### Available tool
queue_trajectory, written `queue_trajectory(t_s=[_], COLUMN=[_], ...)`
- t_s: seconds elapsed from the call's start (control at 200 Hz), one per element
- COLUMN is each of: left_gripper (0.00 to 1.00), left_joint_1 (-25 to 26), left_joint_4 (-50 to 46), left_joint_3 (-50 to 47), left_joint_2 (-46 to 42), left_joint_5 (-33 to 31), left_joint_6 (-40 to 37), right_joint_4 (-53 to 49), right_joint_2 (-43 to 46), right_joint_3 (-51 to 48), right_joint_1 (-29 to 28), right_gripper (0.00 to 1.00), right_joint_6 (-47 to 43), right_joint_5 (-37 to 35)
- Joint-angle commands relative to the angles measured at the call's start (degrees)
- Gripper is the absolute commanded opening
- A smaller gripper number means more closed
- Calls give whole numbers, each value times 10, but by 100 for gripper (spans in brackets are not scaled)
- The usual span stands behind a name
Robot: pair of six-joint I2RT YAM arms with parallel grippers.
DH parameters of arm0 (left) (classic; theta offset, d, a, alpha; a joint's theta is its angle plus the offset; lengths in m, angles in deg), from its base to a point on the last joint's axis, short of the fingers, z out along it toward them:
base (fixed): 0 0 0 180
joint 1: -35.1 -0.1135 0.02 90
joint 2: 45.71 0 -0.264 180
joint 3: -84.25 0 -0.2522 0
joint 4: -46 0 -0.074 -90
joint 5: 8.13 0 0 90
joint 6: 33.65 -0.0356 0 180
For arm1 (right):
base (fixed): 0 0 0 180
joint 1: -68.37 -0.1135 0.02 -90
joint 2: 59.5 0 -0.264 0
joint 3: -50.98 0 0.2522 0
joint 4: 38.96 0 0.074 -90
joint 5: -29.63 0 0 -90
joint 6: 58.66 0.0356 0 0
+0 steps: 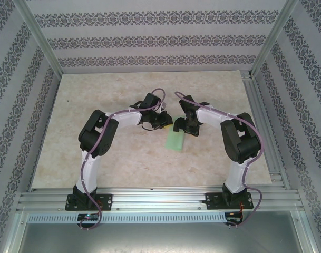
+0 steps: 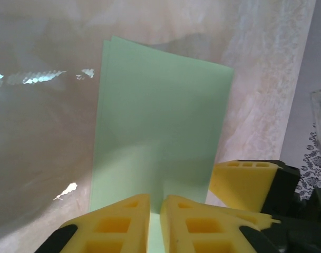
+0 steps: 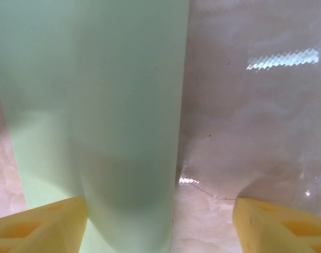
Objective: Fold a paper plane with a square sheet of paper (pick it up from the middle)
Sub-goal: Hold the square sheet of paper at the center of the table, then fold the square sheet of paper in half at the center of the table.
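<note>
Yellow fingers (image 2: pixel 118 221) of the left gripper (image 2: pixel 155 205) are closing on the near edge of the square sheet of paper (image 2: pixel 160 121), which appears doubled over and reaches toward upper centre of frame. The right gripper (image 3: pixel 157 213) stands wide, holding nothing. Recommended: bring the two far edges flush, then press the crease flat on the table (image 2: pixel 39 132).

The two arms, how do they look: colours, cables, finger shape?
The left arm and the right arm have white link shells, black joints and black bases. A purple cable runs along each. The pincer fingers are yellow wedges with square hollows.
</note>
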Motion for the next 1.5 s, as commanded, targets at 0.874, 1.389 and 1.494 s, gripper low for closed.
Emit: queue_trajectory(t_s=[0.874, 1.389, 1.494], left_gripper=[12, 11, 11], left_joint_1=[13, 15, 15], left_joint_4=[-45, -64, -67], left_joint_3=[22, 34, 37], left_joint_2=[52, 58, 62], left_joint_5=[-22, -26, -24], left_joint_6=[-26, -44, -45], right_joint_4=[10, 193, 212], right_joint_2=[17, 124, 107], right_joint_3=[-1, -105, -110], right_joint_1=[4, 38, 38], right_gripper=[77, 35, 25], right_joint_6=[10, 63, 70], right_joint_5=[7, 181, 197])
